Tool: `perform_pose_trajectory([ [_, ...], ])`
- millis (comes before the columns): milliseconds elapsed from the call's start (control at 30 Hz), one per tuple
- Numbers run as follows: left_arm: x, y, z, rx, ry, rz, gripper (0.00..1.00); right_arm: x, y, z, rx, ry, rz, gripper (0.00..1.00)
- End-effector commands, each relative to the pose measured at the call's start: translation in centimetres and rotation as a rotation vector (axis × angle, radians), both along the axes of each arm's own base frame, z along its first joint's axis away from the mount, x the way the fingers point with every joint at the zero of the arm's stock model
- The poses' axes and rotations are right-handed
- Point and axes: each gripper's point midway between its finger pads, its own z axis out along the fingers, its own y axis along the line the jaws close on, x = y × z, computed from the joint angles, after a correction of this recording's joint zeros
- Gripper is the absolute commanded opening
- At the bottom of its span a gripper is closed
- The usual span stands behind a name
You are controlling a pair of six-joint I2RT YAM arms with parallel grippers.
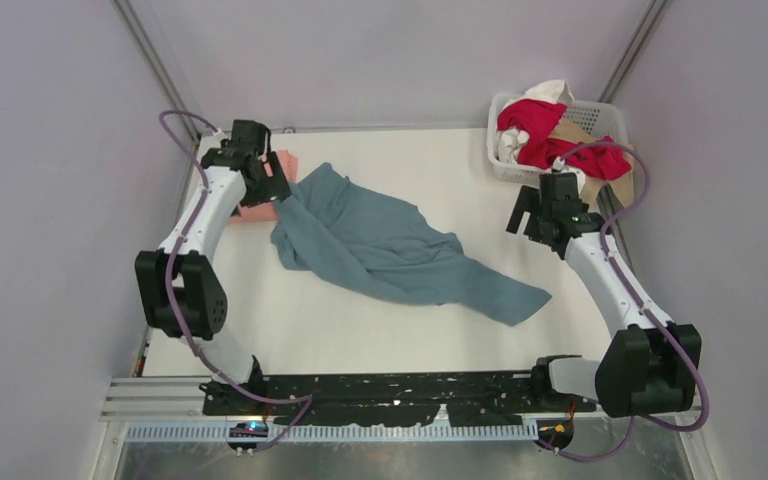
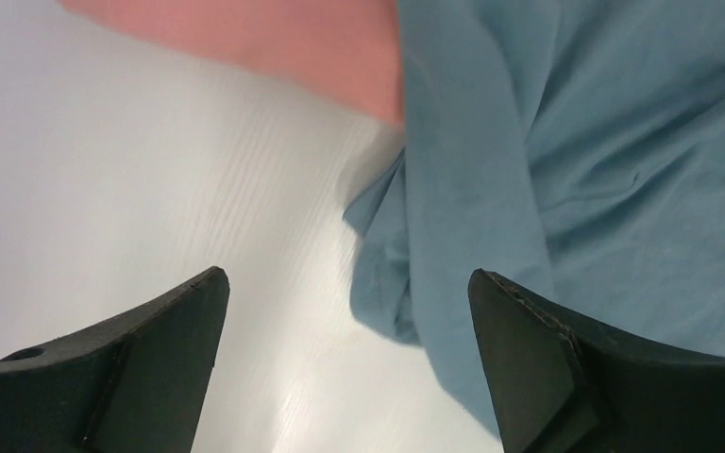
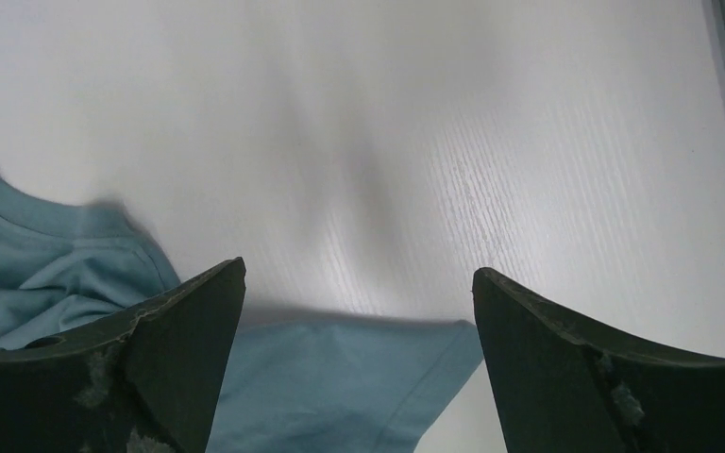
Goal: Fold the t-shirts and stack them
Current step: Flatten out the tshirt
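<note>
A large blue-grey t-shirt (image 1: 390,245) lies crumpled across the middle of the table. A salmon-pink t-shirt (image 1: 258,210) lies at the back left, partly under the blue one's edge. My left gripper (image 1: 272,185) is open and empty above the blue shirt's left corner. In the left wrist view (image 2: 349,311) the blue cloth (image 2: 576,189) lies near its right finger and the pink cloth (image 2: 274,38) beyond. My right gripper (image 1: 525,215) is open and empty, right of the blue shirt. In the right wrist view (image 3: 359,302) a hemmed end of the blue cloth (image 3: 340,387) lies below and between the fingers.
A white lattice basket (image 1: 605,112) at the back right holds a red shirt (image 1: 545,135), a white one (image 1: 550,92) and a tan one (image 1: 585,185), with cloth spilling over its front. Grey walls close in on both sides. The arm bases stand at the near edge.
</note>
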Motion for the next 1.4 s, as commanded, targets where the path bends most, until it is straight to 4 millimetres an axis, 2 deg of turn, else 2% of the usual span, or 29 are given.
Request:
perform_pose_trajectory([
  [0, -4.1, -0.3, 4.0, -0.068, -0.160, 0.040, 1.00, 2.2, -0.2, 4.3, 0.038, -0.249, -0.070, 0.95],
  [67, -5.5, -1.0, 3.1, -0.094, -0.194, 0.011, 1.00, 2.7, 0.9, 5.1, 0.072, -0.316, -0.001, 0.95],
  [133, -7.0, -1.0, 1.1, -0.108, -0.189, 0.027, 1.00, 3.6, 3.8, 6.6, 0.137, -0.392, 0.155, 0.95],
  [233, -7.2, -0.7, 0.6, -0.105, -0.201, 0.046, 1.00, 5.3, 9.4, 8.4, 0.163, -0.419, 0.394, 0.95],
  [267, -7.2, -0.9, 0.7, -0.114, -0.191, 0.045, 1.00, 5.5, 11.7, 6.8, 0.137, -0.353, 0.456, 0.95],
  [300, -7.1, -1.2, 0.5, -0.128, -0.180, 0.036, 0.99, 6.4, 12.7, 7.9, 0.122, -0.369, 0.466, 0.95],
  [333, -6.9, -1.9, 0.5, -0.156, -0.181, 0.009, 1.00, 6.9, 14.9, 6.0, 0.127, -0.314, 0.496, 0.95],
  [367, -6.6, -2.3, 0.3, -0.171, -0.186, -0.006, 0.99, 7.8, 16.2, 6.7, 0.145, -0.327, 0.511, 0.95],
  [400, -6.3, -2.4, 0.2, -0.179, -0.192, -0.004, 1.00, 8.2, 18.9, 4.5, 0.204, -0.271, 0.559, 0.95],
  [433, -6.1, -2.5, 0.0, -0.185, -0.195, -0.002, 1.00, 8.8, 21.2, 4.9, 0.238, -0.283, 0.597, 0.95],
  [467, -6.0, -2.5, -0.1, -0.188, -0.194, 0.000, 1.00, 9.6, 23.2, 3.6, 0.282, -0.244, 0.626, 0.95],
  [533, -5.9, -2.5, -0.2, -0.192, -0.187, 0.012, 1.00, 10.2, 26.5, 1.1, 0.318, -0.165, 0.665, 0.95],
  [567, -5.9, -2.6, -0.3, -0.192, -0.187, 0.009, 1.00, 9.6, 28.0, 0.1, 0.321, -0.125, 0.694, 0.95],
  [600, -5.8, -2.6, -0.4, -0.193, -0.185, 0.010, 1.00, 10.1, 29.1, -1.4, 0.322, -0.089, 0.701, 0.95],
  [700, -5.8, -2.5, -0.7, -0.189, -0.179, 0.009, 1.00, 9.0, 31.2, -4.9, 0.355, 0.011, 0.710, 0.95],
  [767, -5.7, -2.6, -0.8, -0.191, -0.176, 0.004, 1.00, 8.2, 31.0, -6.2, 0.366, 0.045, 0.690, 0.95],
  [800, -5.6, -2.7, -0.8, -0.193, -0.176, 0.003, 0.99, 7.1, 30.2, -7.7, 0.354, 0.085, 0.670, 0.95],
  [833, -5.6, -2.8, -0.8, -0.197, -0.177, 0.000, 1.00, 6.7, 29.5, -7.6, 0.342, 0.082, 0.643, 0.95],
  [867, -5.6, -2.9, -0.8, -0.201, -0.176, -0.004, 1.00, 5.2, 28.3, -9.2, 0.324, 0.124, 0.619, 0.95],
  [900, -5.5, -3.0, -0.8, -0.206, -0.176, -0.009, 1.00, 4.6, 27.4, -8.8, 0.313, 0.120, 0.592, 0.95],
  [933, -5.4, -3.1, -0.8, -0.211, -0.175, -0.016, 1.00, 2.4, 25.7, -10.8, 0.292, 0.180, 0.569, 0.95],
  [967, -5.4, -3.3, -0.7, -0.217, -0.177, -0.026, 1.00, 1.5, 24.8, -10.3, 0.284, 0.176, 0.540, 0.95],
  [1000, -5.2, -3.6, -0.7, -0.224, -0.178, -0.034, 1.00, -1.3, 22.8, -12.3, 0.263, 0.256, 0.508, 0.95],
  [1033, -5.1, -3.7, -0.6, -0.232, -0.180, -0.041, 1.00, -2.9, 21.8, -12.1, 0.268, 0.266, 0.483, 0.95],
  [1067, -4.9, -3.9, -0.6, -0.238, -0.180, -0.047, 1.00, -5.8, 20.0, -13.7, 0.254, 0.347, 0.439, 0.95],
  [1133, -4.5, -4.4, -0.5, -0.253, -0.177, -0.062, 1.00, -10.2, 17.4, -14.7, 0.243, 0.424, 0.390, 0.95],
  [1233, -3.9, -5.0, -0.7, -0.255, -0.159, -0.079, 1.00, -14.6, 14.3, -14.5, 0.220, 0.477, 0.336, 0.95],
  [1333, -3.0, -5.7, -0.8, -0.257, -0.143, -0.099, 1.00, -16.0, 13.6, -12.0, 0.241, 0.453, 0.310, 0.95],
  [1367, -2.6, -6.0, -0.8, -0.256, -0.138, -0.109, 1.00, -15.4, 13.4, -10.9, 0.228, 0.418, 0.305, 0.95],
])
